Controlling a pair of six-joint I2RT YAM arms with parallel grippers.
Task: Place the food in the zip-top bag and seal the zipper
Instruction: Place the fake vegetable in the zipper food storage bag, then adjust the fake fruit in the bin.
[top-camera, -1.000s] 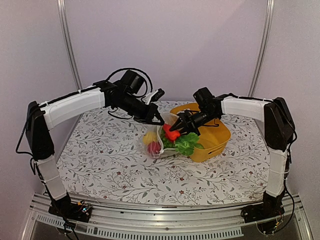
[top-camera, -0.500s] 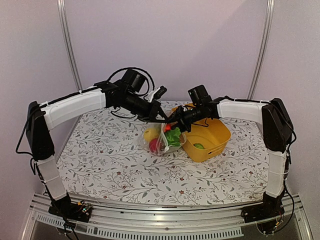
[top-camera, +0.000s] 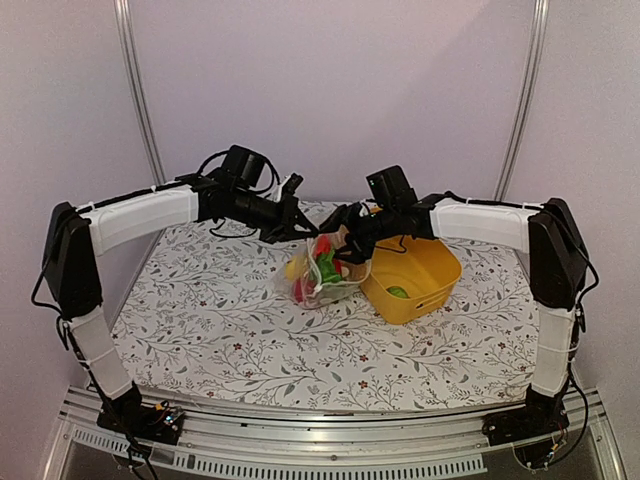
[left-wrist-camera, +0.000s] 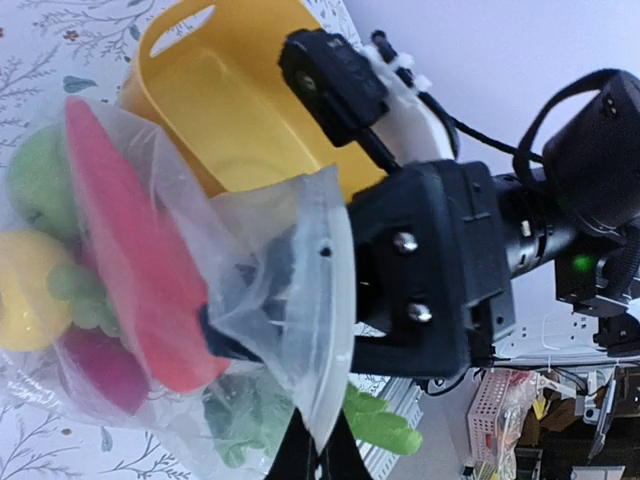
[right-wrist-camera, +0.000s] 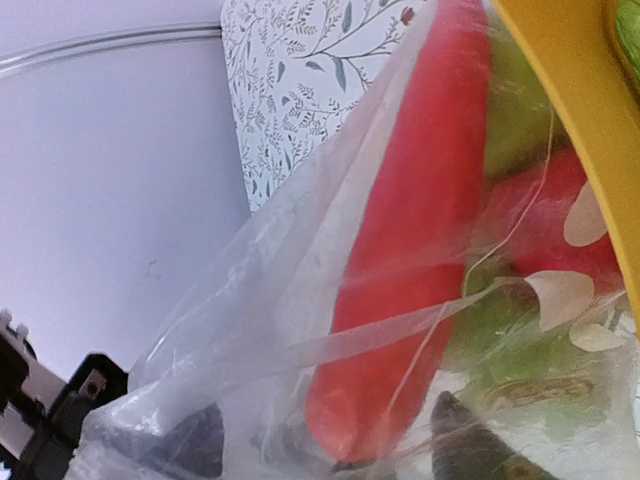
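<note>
Floral bench (top-camera: 200, 320), nr far edge: L hand (top-camera: 302, 234) pinched shut on bag (top-camera: 318, 288) rim, R hand (top-camera: 342, 240) open at mouth, carrot (right-wrist-camera: 410, 220) straight ahead, lengthwise w/ its fingers.

Soft, even, fairly bright light fills the overhead view, and shadows on the bench (top-camera: 220, 330) are faint. Both wrist views are very close and mostly sharp. The zip-top bag (right-wrist-camera: 300, 300) film looks hazy with a pale sheen, the carrot (right-wrist-camera: 420, 220) is soft-edged, and the wall behind is washed out.
</note>
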